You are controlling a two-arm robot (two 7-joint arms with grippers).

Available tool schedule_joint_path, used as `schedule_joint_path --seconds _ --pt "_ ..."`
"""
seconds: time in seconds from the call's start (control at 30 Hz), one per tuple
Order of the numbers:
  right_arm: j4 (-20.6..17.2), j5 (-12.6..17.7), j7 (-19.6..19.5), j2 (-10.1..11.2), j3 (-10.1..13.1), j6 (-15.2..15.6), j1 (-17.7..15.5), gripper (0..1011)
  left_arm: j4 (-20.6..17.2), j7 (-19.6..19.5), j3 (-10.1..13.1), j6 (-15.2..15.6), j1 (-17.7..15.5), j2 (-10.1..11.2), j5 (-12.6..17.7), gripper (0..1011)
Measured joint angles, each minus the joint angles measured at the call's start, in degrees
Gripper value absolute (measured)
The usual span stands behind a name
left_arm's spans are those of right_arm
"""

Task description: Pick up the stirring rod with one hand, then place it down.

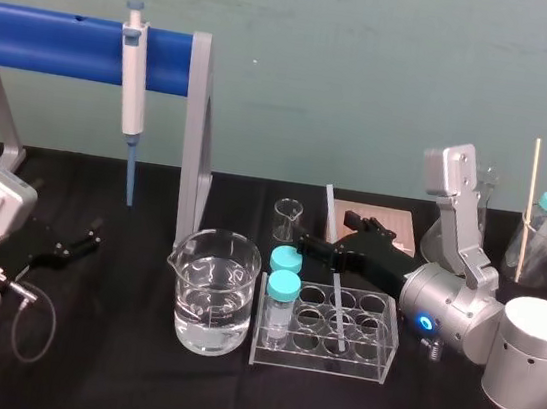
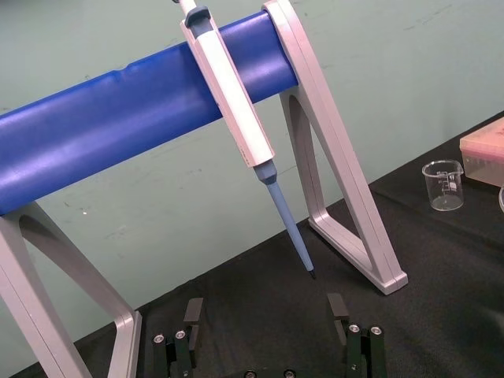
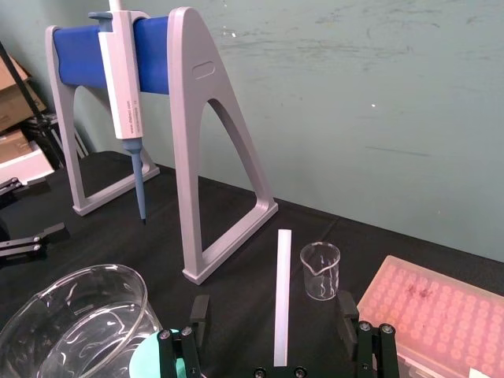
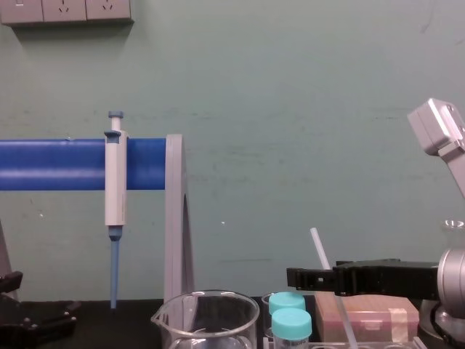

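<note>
The right gripper (image 1: 331,230) reaches in from the right, over the far side of the clear tube rack (image 1: 390,356), with its 2 black fingers (image 3: 346,307) spread wide. The stirring rod (image 3: 281,268) passes through the gap between them, touching neither finger. The rod stands tilted, with its lower end down in a well of the rack to the right of the 2 teal-capped vials (image 1: 284,289). Its upper end leans toward the far side of the table, near the small empty beaker (image 1: 288,219) and the pink tip box (image 1: 397,226).

Just left of the rack stands a large glass beaker (image 1: 209,292) partly filled with clear liquid. Farther left, a white-and-blue pipette (image 1: 132,95) hangs on a stand with a blue bar (image 1: 53,42). At the far right are a flask (image 1: 435,241) and a glass holding a thin wooden stick (image 1: 530,198).

The left gripper (image 2: 264,311) rests low at the table's left side, well apart from the rack. Its fingers are also spread apart, with nothing between them.
</note>
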Motion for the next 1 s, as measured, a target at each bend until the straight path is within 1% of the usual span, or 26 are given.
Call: schedule_joint_path --seconds 0.27,0.4,0.43,0.5,0.53,0.6,0.63,0.73,0.77,0.83,0.87,0.93,0.97,1.0 --pt "0.0 0.0 0.0 0.1 0.0 0.0 0.0 1003 0.0 0.0 0.0 0.0 0.0 0.0 0.0 1000" --pt "0.0 0.1 0.0 0.1 0.1 0.0 0.0 952 0.0 0.0 0.0 0.0 0.0 0.0 0.0 1000" --pt "0.0 0.1 0.0 0.1 0.1 0.0 0.0 911 0.0 0.0 0.0 0.0 0.0 0.0 0.0 1000" --pt "0.0 0.1 0.0 0.1 0.1 0.0 -0.1 883 0.0 0.0 0.0 0.0 0.0 0.0 0.0 1000" --pt "0.0 0.1 0.0 0.1 0.1 0.0 -0.1 838 0.0 0.0 0.0 0.0 0.0 0.0 0.0 1000" --pt "0.0 0.1 0.0 0.1 0.1 -0.1 -0.1 795 0.0 0.0 0.0 0.0 0.0 0.0 0.0 1000" --pt "0.0 0.1 0.0 0.1 0.1 -0.1 -0.1 739 0.0 0.0 0.0 0.0 0.0 0.0 0.0 1000" --pt "0.0 0.2 -0.1 0.1 0.1 -0.1 -0.1 683 0.0 0.0 0.0 0.0 0.0 0.0 0.0 1000" --pt "0.0 0.2 -0.1 0.1 0.1 -0.1 -0.1 625 0.0 0.0 0.0 0.0 0.0 0.0 0.0 1000" --pt "0.0 0.2 -0.1 0.1 0.1 -0.1 -0.1 583 0.0 0.0 0.0 0.0 0.0 0.0 0.0 1000" --pt "0.0 0.2 -0.1 0.1 0.1 -0.1 -0.1 521 0.0 0.0 0.0 0.0 0.0 0.0 0.0 1000" --pt "-0.1 0.2 -0.1 0.2 0.1 -0.1 -0.1 482 0.0 0.0 0.0 0.0 0.0 0.0 0.0 1000" --pt "-0.1 0.2 -0.1 0.2 0.1 -0.1 -0.1 419 0.0 0.0 0.0 0.0 0.0 0.0 0.0 1000" --pt "-0.1 0.2 -0.1 0.1 0.1 -0.1 -0.1 399 0.0 0.0 0.0 0.0 0.0 0.0 0.0 1000"
